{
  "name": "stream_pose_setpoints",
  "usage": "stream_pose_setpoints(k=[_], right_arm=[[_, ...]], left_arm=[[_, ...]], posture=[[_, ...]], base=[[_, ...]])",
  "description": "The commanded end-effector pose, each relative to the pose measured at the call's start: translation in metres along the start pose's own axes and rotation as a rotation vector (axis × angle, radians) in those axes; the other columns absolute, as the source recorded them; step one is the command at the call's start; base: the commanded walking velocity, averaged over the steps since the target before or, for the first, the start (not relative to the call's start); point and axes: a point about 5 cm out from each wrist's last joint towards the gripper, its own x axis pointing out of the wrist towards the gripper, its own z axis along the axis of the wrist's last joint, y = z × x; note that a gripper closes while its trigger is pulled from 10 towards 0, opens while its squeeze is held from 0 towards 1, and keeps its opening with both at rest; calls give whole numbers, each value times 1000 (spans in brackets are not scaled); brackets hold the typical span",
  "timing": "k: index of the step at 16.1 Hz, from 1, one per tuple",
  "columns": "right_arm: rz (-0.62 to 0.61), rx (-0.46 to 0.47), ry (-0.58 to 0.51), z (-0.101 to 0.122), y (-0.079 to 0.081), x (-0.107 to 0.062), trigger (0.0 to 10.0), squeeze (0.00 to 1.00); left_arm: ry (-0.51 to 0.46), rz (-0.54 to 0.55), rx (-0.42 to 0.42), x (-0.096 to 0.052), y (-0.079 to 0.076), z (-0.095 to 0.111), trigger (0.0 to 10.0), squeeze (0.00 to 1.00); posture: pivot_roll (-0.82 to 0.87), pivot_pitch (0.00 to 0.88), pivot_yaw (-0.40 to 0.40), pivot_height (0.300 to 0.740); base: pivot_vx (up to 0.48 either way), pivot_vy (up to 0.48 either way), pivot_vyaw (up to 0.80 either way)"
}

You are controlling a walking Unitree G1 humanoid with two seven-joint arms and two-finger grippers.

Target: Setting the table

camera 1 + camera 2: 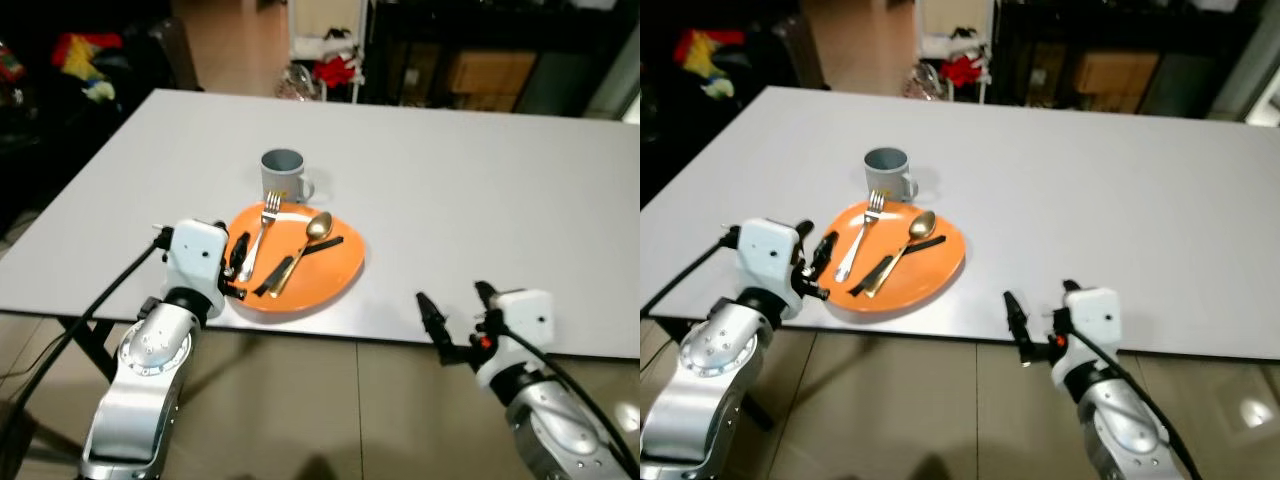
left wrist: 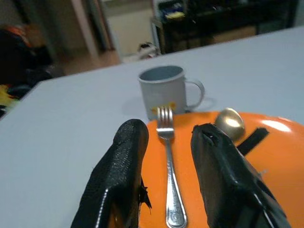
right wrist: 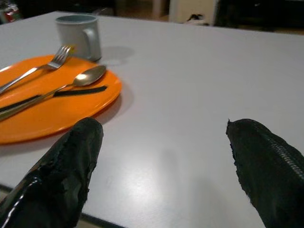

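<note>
While the orange plate [image 1: 320, 272] lay at the bench's [image 1: 480, 190] near edge with fork [image 1: 262, 232], spoon [image 1: 305, 245] and the mug [image 1: 283, 177] at its 12 o'clock, the left hand [image 1: 236, 268] hovered at its 9 o'clock. Along the left wrist, those fingers [image 2: 118, 175] stood apart astride the fork's handle. Along the right wrist, the right hand [image 3: 166, 166] gaped wide above the bench, plate at its 10 o'clock.

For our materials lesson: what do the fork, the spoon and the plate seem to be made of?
Fork: silvery polished metal, probably steel, by its bright glints. Spoon: gold-toned shiny metal, with highlights on its bowl. Plate: glossy orange, likely plastic or glazed ceramic; its sheen leaves that open.
</note>
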Motion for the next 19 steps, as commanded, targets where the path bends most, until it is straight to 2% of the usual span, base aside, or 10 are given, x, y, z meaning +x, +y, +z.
stream_pose_setpoints(k=[1, 4, 7, 12, 14, 16, 18, 19], right_arm=[[43, 9, -10, 2, 6, 2, 10000, 0], [77, 17, -8, 2, 10, 0, 10000, 0], [79, 12, -8, 1, 8, 0, 10000, 0], [53, 19, -50, 6, 2, 3, 10000, 0], [49, 16, -76, 10, 1, 8, 10000, 0], [43, 75, -105, 7, 0, 17, 10000, 0], [-19, 97, -96, -2, -12, 24, 10000, 0], [-30, 80, -84, -5, -18, 28, 10000, 0]], left_arm=[[10, 16, -5, -4, 2, -2, 10000, 0], [37, 17, -20, -3, -1, -5, 10000, 0], [65, 14, -9, -11, -2, -13, 10000, 0], [104, 3, -6, -15, -3, -18, 10000, 0], [112, -12, -8, -16, -3, -20, 10000, 0], [123, -25, -25, -11, -4, -21, 10000, 0], [135, -43, -32, -10, -9, -23, 10000, 0], [138, -54, -30, -11, -11, -24, 10000, 0]], posture=[[20, 0, -10, 740], [15, 0, -3, 740], [27, 0, -16, 740], [33, 0, -19, 740], [37, 0, -24, 740], [24, 0, -11, 740], [5, 0, 10, 740], [2, 0, 11, 740]], base=[[0, 0, 800], [0, 0, 800], [0, 0, 800], [0, 0, 800], [0, 0, 800], [0, 0, 800], [0, 0, 800], [0, 0, 800]])
